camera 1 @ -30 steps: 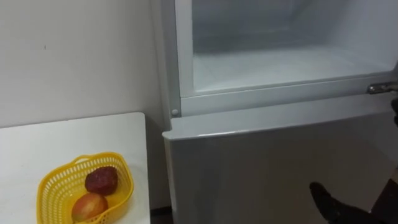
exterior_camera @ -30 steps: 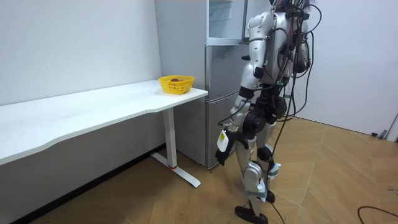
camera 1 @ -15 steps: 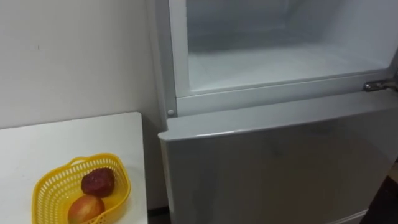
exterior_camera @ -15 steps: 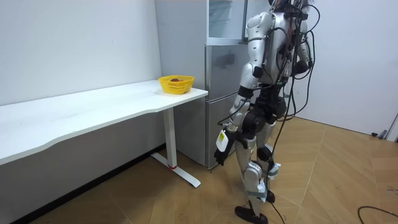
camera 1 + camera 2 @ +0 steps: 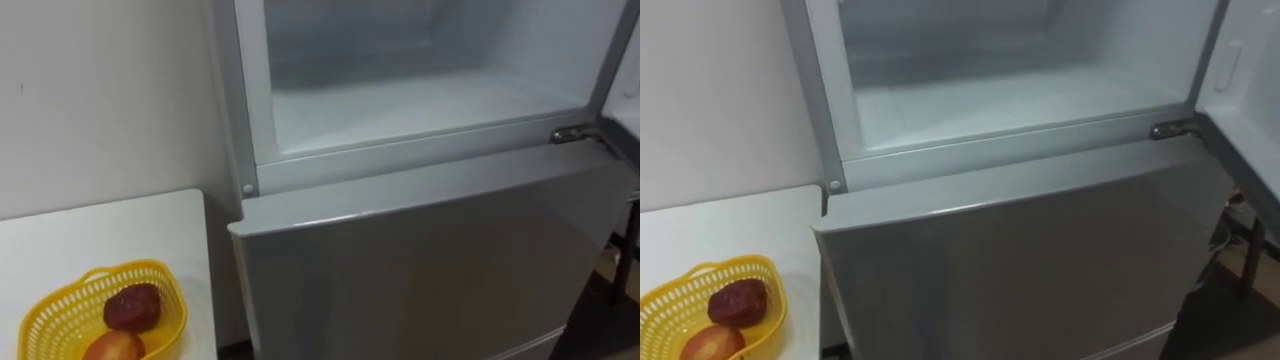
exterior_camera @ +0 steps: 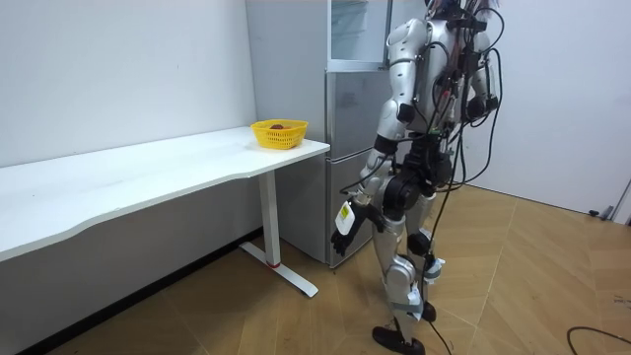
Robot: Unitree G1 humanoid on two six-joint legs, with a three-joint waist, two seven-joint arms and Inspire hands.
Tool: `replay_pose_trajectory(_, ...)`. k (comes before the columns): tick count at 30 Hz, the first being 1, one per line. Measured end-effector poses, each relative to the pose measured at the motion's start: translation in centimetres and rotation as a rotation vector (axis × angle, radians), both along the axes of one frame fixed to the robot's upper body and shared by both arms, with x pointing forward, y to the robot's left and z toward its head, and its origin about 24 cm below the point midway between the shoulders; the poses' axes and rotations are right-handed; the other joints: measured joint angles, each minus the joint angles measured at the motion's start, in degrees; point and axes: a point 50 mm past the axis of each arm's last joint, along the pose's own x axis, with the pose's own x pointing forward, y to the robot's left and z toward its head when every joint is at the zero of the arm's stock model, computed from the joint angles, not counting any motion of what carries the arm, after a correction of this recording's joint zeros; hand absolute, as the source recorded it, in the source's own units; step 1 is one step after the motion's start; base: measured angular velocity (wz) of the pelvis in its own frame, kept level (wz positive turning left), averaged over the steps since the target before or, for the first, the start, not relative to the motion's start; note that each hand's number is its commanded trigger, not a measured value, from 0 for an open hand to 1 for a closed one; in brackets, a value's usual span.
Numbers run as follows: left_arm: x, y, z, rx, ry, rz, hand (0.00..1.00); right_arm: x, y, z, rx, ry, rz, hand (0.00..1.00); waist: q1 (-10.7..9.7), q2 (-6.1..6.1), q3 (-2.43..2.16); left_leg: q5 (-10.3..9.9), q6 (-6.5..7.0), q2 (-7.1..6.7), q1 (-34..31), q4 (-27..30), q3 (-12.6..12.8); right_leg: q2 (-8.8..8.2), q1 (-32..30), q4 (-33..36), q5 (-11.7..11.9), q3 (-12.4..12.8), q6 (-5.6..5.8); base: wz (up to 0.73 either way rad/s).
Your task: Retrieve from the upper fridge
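Observation:
The fridge's upper compartment (image 5: 420, 100) stands open in front of me, and its white shelf (image 5: 400, 105) is bare. Its door (image 5: 1250, 90) is swung out at the right edge. The grey lower door (image 5: 420, 270) is closed. In the room view I stand upright close to the fridge (image 6: 350, 99), and my left hand (image 6: 342, 229) hangs low beside my thigh, near the fridge's lower door.
A white table (image 5: 130, 230) meets the fridge on my left. On it a yellow basket (image 5: 40, 315) holds a dark red fruit (image 5: 132, 305) and an orange-red fruit (image 5: 112, 347). A white wall is behind the table. Wood floor lies behind me (image 6: 532, 256).
The eye view has shifted, so the fridge and basket sit further left. My right hand, at the lower right one second ago, has left the view. My left hand swung slightly forward.

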Motion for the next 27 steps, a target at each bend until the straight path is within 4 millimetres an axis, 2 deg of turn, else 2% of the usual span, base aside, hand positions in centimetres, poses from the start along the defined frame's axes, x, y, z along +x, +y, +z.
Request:
replay_pose_trajectory(4, -0.1, 0.4, 0.1, 0.010, -0.003, 0.006, 0.00, 0.2, -0.7, 1.3, -0.014, -0.064, -0.075, 0.00, -0.5, -0.87, -0.03, 0.0, 0.00, -0.06, -0.6, 0.1, -0.1, -0.08, -1.1, 1.0, -0.7, 0.0, 0.07, 0.03)
replay_pose_trajectory(5, 0.1, 0.6, 0.2, 0.014, -0.011, 0.011, 0.00, 0.1, -1.0, 1.7, -0.024, -0.087, -0.103, 0.00, -0.6, -1.26, -0.24, 0.0, 0.00, -0.05, -1.0, 0.5, -0.3, -0.08, -1.3, 1.0, -0.7, -0.1, 0.05, 0.05)
replay_pose_trajectory(7, 0.1, 0.8, 0.3, 0.014, -0.015, 0.024, 0.00, 0.5, -1.2, 3.5, -0.054, -0.169, -0.124, 0.00, -0.5, -1.56, -0.31, 0.0, 0.00, -0.04, -1.0, 0.5, -0.4, -0.06, -1.4, 1.3, -0.5, -0.1, -0.15, 0.00)
replay_pose_trajectory(9, 0.1, 1.0, 0.3, 0.018, -0.017, 0.031, 0.00, 1.4, -1.8, 6.1, -0.125, -0.268, -0.134, 0.00, -0.5, -2.00, -0.13, 0.0, 0.00, -0.04, -0.5, 0.6, -0.8, -0.07, -0.5, 1.0, -0.5, -0.3, -0.16, 0.05)
replay_pose_trajectory(11, 0.2, 1.2, 0.4, 0.023, -0.019, 0.028, 0.00, 2.3, -1.9, 7.7, -0.195, -0.302, -0.128, 0.00, -0.3, -2.36, -0.13, 0.0, 0.01, -0.04, -0.4, 0.6, -0.9, -0.09, -0.5, 0.9, -0.5, -0.5, -0.17, 0.06)
replay_pose_trajectory(13, 0.4, 1.2, 0.4, 0.025, -0.024, 0.029, 0.00, 2.8, -1.7, 9.2, -0.276, -0.324, -0.103, 0.00, 0.1, -2.47, -0.09, 0.0, 0.01, -0.03, -0.4, 0.6, -1.0, -0.09, -0.5, 0.9, -0.5, -0.6, -0.17, 0.00)
replay_pose_trajectory(15, 0.6, 1.2, 0.4, 0.025, -0.029, 0.031, 0.00, 3.2, -0.8, 11.2, -0.387, -0.366, -0.061, 0.00, 1.3, -2.50, -0.08, 0.0, 0.00, 0.00, -0.3, 0.6, -1.0, -0.07, -0.3, 0.9, -0.5, -0.6, -0.20, 0.00)
replay_pose_trajectory(17, 0.7, 1.2, 0.4, 0.024, -0.030, 0.030, 0.00, 3.6, 0.1, 12.9, -0.457, -0.421, -0.028, 0.00, 1.6, -2.52, -0.07, 0.0, 0.00, 0.00, -0.3, 0.6, -1.2, -0.11, -0.2, 0.8, -0.5, -0.8, -0.21, 0.04)
replay_pose_trajectory(20, 0.4, 1.2, 0.3, 0.020, -0.018, 0.034, 0.00, 4.1, 1.1, 13.5, -0.528, -0.414, 0.019, 0.00, 2.6, -2.53, 0.02, 0.0, 0.00, -0.01, -0.2, 0.5, -1.4, -0.11, 0.1, 1.0, -0.5, -0.9, -0.23, -0.01)
replay_pose_trajectory(23, 0.7, 1.1, 0.2, 0.018, -0.017, 0.036, 0.00, 4.9, 2.4, 13.6, -0.525, -0.423, 0.103, 0.00, 3.1, -2.59, 0.04, 0.0, -0.04, -0.05, -0.1, 0.3, -1.8, -0.20, 0.2, 1.5, -0.5, -1.4, -0.26, 0.05)
replay_pose_trajectory(26, 0.3, 0.9, 0.1, 0.003, -0.005, 0.049, 0.00, 5.3, 3.3, 13.9, -0.555, -0.413, 0.131, 0.00, 3.7, -2.79, 0.13, 0.8, 0.11, -0.67, 0.6, -0.9, -2.8, -0.63, 0.3, 2.0, -0.7, -1.7, -0.21, 0.03)
replay_pose_trajectory(27, 0.1, 1.1, 0.1, 0.001, -0.008, 0.072, 0.00, 5.6, 3.4, 14.4, -0.581, -0.419, 0.130, 0.00, 4.5, -3.01, 0.27, 0.9, 0.14, -0.77, 1.0, -1.0, -3.2, -0.74, 0.4, 2.0, -0.8, -1.7, -0.22, -0.07)
